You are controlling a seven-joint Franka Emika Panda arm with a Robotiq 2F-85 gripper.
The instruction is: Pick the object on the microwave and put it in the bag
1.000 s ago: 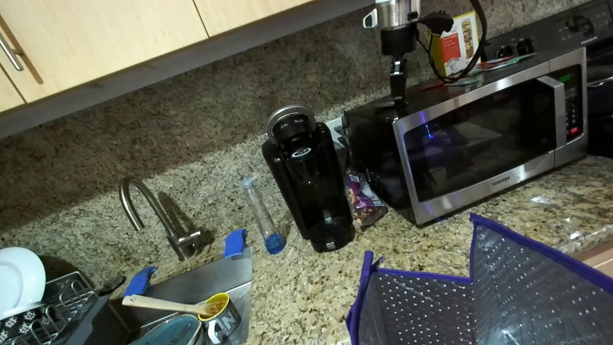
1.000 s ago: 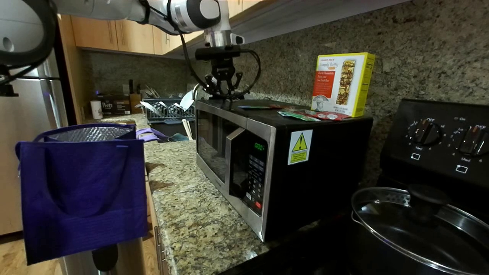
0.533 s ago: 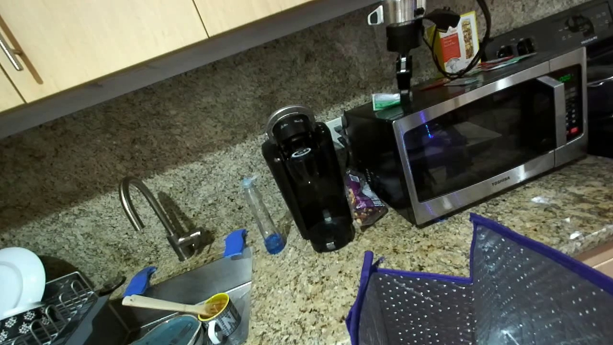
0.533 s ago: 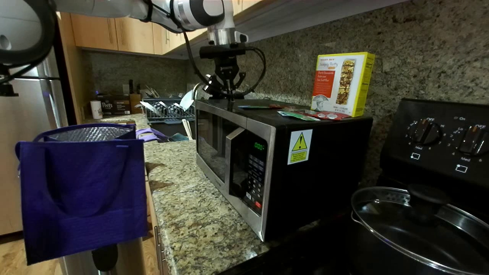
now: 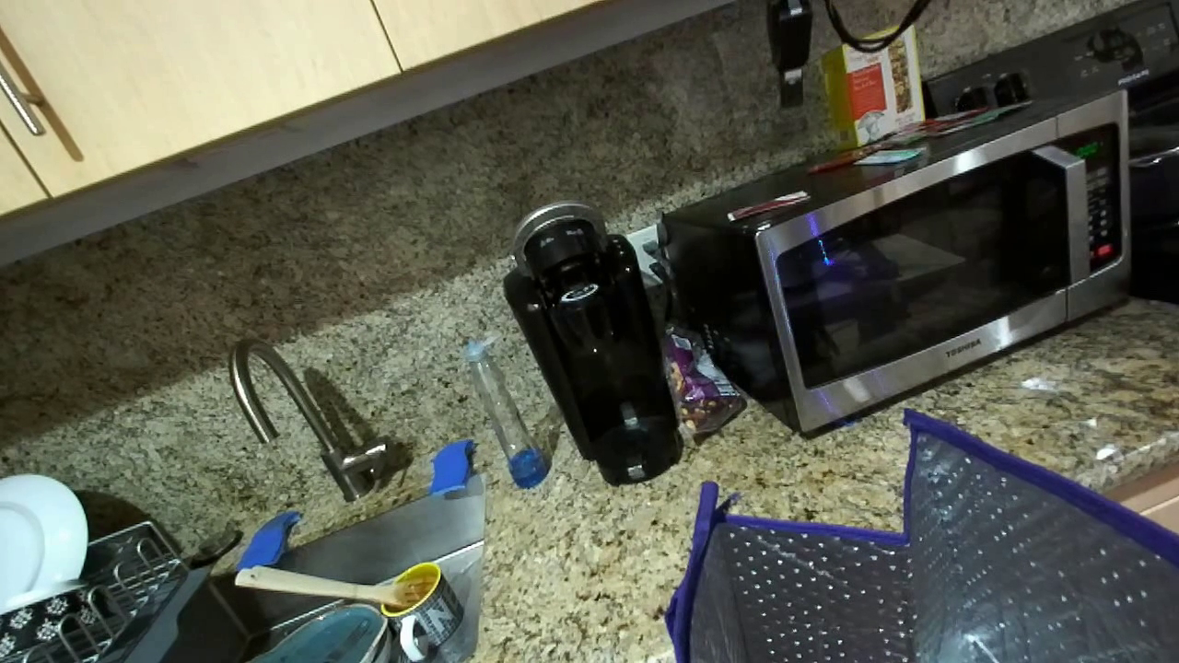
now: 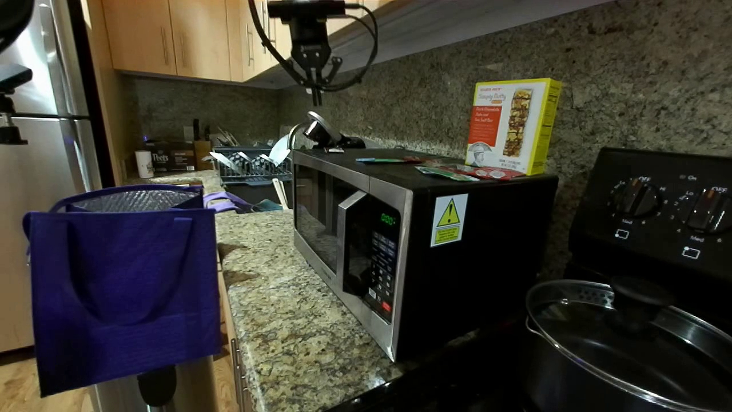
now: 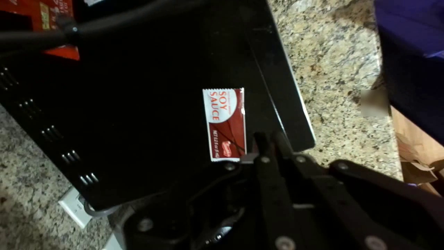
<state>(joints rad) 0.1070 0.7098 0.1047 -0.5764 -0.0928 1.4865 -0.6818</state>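
Note:
A red-and-white soy sauce packet (image 7: 227,125) lies flat on the microwave's black top (image 7: 156,86) in the wrist view. In an exterior view, the packet (image 5: 769,205) lies near the end by the coffee maker. The silver microwave (image 5: 930,267) stands on the counter. My gripper (image 6: 316,100) hangs well above that end. In the wrist view, its fingers (image 7: 272,139) are close together with only a narrow gap. I see nothing clearly held between them. The bag, purple outside (image 6: 123,286) and grey inside (image 5: 811,589), stands open in front of the counter.
A yellow bar box (image 6: 512,129) and several flat packets (image 6: 469,171) are on the microwave's far part. A black coffee maker (image 5: 594,350) and a snack bag (image 5: 702,387) stand beside it. A lidded pot (image 6: 623,343) is on the stove. Wooden cabinets (image 5: 203,74) hang above.
My gripper has risen well off the microwave top, its fingers closer together than a second ago. A green-and-white packet showed beside the fingertips half a second ago; now a red-and-white packet lies there.

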